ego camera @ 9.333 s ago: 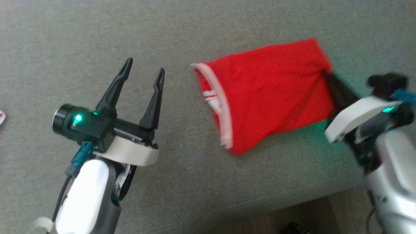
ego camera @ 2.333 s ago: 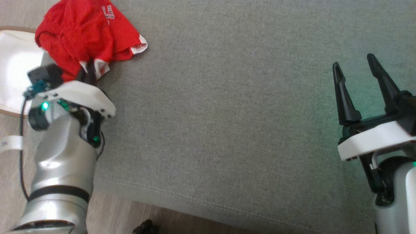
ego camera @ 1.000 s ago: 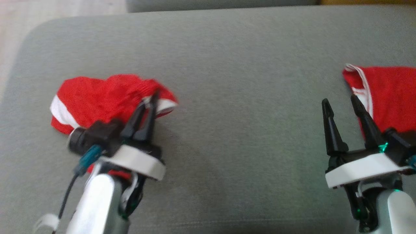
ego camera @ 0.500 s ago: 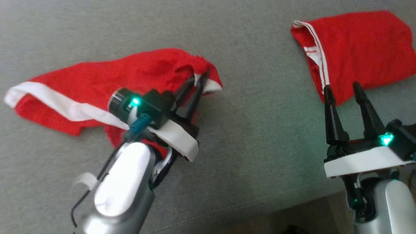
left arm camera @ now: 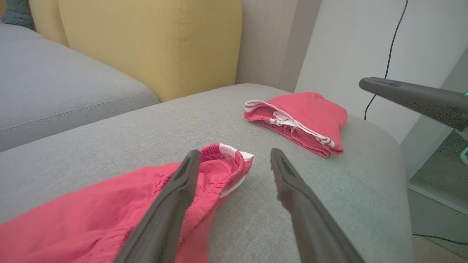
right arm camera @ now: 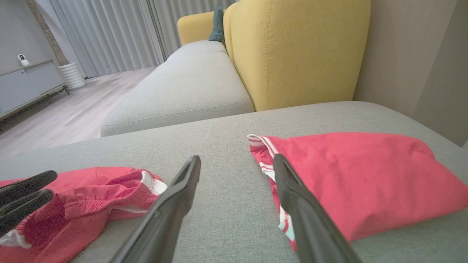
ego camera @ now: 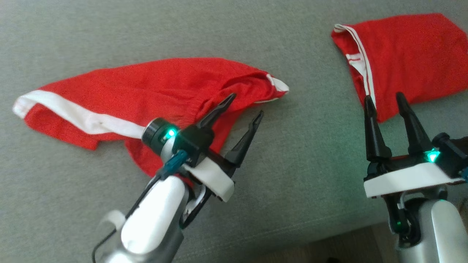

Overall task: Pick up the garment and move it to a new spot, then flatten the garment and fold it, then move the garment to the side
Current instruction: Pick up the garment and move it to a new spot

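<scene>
Lying spread across the grey sofa cushion, the red shorts are reaching toward the left end effector, which is hovering wide open and empty at their waistband end. The right end effector is hanging open, empty, just before a folded red garment.

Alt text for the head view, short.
The left gripper, jaws open, sits at one end of a loosely spread red garment on a grey cushion. The right gripper, also open, points at a second, folded red garment at upper right.
</scene>
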### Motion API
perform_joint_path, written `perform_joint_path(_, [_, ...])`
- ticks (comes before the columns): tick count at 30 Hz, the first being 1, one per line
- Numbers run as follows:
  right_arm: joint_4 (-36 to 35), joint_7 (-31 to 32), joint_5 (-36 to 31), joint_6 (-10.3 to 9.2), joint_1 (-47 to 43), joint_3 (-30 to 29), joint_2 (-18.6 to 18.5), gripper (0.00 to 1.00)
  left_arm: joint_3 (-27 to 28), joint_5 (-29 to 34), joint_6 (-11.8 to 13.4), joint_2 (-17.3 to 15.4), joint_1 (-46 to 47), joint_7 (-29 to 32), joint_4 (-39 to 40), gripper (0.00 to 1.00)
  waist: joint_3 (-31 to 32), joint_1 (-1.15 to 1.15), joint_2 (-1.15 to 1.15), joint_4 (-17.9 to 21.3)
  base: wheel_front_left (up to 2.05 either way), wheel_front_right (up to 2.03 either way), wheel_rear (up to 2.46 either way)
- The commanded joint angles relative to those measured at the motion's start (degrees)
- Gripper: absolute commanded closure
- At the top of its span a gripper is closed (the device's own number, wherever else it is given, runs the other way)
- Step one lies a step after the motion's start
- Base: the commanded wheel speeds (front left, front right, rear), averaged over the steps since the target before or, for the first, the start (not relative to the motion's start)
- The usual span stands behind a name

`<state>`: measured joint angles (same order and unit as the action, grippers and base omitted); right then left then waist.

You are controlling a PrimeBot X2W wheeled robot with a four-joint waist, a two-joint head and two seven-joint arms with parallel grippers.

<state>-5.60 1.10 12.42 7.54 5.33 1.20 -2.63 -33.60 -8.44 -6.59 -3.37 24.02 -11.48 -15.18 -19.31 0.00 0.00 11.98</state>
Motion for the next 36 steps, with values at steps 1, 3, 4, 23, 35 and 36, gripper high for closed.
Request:
perform_joint_path(1, [-1.7, 0.3, -0.5, -0.05, 0.8, 1.0, -0.2, 0.00, 1.6, -0.3, 0.4, -0.1, -0.3, -0.7, 2.2, 0.00, 1.6, 0.00, 0.00, -1.5, 0.00, 0.00, 0.00])
perform_joint_path(3, [-1.7, 0.7, -0.8, -0.05, 0.5, 0.8, -0.2, 0.00, 2.4, -0.6, 1.8, -0.3, -1.6, -1.5, 3.2, 0.00, 2.9, 0.00, 0.00, -2.8, 0.00, 0.00, 0.00])
perform_joint_path(4, [-1.8, 1.0, -1.0, -0.05, 0.3, 0.7, -0.2, 0.00, 3.0, -0.8, 2.5, -0.4, -2.3, -1.8, 3.6, 0.00, 3.5, 0.00, 0.00, -3.4, 0.00, 0.00, 0.00])
perform_joint_path(23, [-2.8, 5.5, -3.3, -0.05, -3.2, -0.4, -0.2, 0.00, 19.7, -5.4, 10.5, -8.5, -13.6, -3.5, 8.4, 0.00, 11.7, 0.00, 0.00, -13.4, 0.00, 0.00, 0.00])
perform_joint_path(35, [-3.3, 7.0, -3.6, -0.05, -6.7, -1.1, -0.2, 0.00, 21.4, -5.7, 11.1, -9.4, -19.1, -3.5, 9.8, 0.00, 15.2, 0.00, 0.00, -13.5, 0.00, 0.00, 0.00])
perform_joint_path(36, [-3.4, 7.1, -3.6, -0.05, -7.0, -1.2, -0.2, 0.00, 21.4, -5.6, 11.2, -9.5, -19.4, -3.5, 9.9, 0.00, 15.4, 0.00, 0.00, -13.4, 0.00, 0.00, 0.00])
